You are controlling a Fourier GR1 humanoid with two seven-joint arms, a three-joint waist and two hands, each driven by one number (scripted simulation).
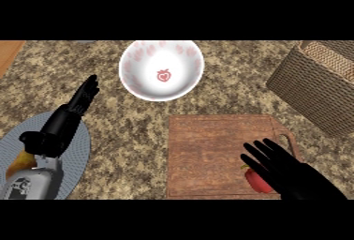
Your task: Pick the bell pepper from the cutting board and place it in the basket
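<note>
Hovering over the board (pixel 207 154), right hand (pixel 290 171) open.
Pepper (pixel 257 180) partly under its palm; bowl (pixel 162 69), basket (pixel 318 84) beyond; left hand (pixel 84 96) open.

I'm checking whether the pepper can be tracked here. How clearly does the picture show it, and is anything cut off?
Head view: the right robot hand covers part of the red pepper on the cutting board; the basket runs off the right edge; the white bowl shows no glare.
</note>
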